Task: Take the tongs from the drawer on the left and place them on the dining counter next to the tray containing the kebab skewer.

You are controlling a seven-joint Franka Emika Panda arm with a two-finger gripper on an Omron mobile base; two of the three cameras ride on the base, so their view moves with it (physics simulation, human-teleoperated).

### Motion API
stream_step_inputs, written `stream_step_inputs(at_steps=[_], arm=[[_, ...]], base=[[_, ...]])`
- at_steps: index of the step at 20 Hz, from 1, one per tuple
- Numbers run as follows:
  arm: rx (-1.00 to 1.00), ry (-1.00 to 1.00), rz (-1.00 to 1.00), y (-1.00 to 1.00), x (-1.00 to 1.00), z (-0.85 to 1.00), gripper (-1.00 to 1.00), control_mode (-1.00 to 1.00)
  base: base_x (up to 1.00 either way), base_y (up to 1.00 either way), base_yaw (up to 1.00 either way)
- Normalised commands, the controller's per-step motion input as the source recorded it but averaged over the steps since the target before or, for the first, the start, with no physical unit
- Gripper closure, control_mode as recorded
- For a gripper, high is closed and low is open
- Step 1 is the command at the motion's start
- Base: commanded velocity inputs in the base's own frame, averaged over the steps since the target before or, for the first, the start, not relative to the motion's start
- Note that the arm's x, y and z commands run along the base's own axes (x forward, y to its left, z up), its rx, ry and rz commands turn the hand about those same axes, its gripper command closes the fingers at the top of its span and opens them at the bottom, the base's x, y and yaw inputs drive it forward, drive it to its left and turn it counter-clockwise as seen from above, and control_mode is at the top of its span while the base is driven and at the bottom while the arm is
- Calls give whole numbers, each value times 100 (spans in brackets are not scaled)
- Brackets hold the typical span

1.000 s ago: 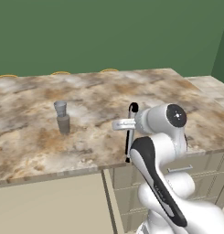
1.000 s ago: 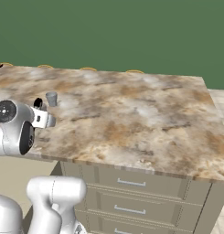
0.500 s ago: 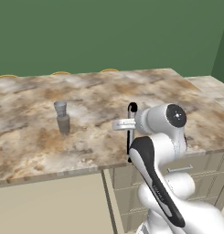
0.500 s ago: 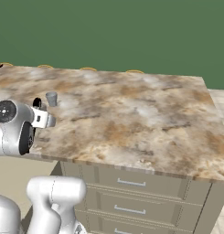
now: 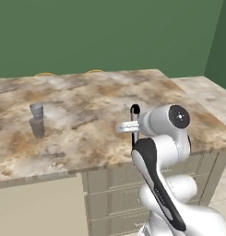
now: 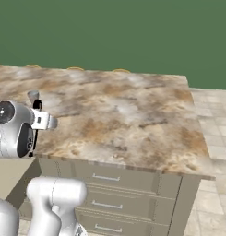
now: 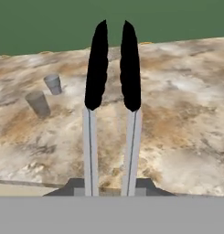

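We carry the tongs (image 7: pixel 111 114) pinched in our gripper (image 7: pixel 111 187) over the counter (image 7: pixel 177 114); next, finding the tray.

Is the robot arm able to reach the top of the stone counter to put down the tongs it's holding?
Probably yes. The tongs are gripped in the gripper, pointing out over the dining counter. The stone just ahead looks bare; two small grey cups stand off to one side, out of the way.

The slim black-and-silver tongs (image 5: pixel 134 124) have barely shifted in the gripper (image 7: pixel 111 185); its jaws closed slightly tighter.
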Motion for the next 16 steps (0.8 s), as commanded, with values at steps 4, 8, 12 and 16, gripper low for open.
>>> stream_step_inputs(at_steps=[4, 8, 12, 16], arm=[[0, 0, 0, 0, 0, 0, 100, 100], [0, 0, 0, 0, 0, 0, 100, 100], [0, 0, 0, 0, 0, 0, 100, 100], [0, 0, 0, 0, 0, 0, 100, 100]], base=[[-10, -100, -11], [-27, -100, -14], [-27, -100, -16], [-9, -100, -18]])
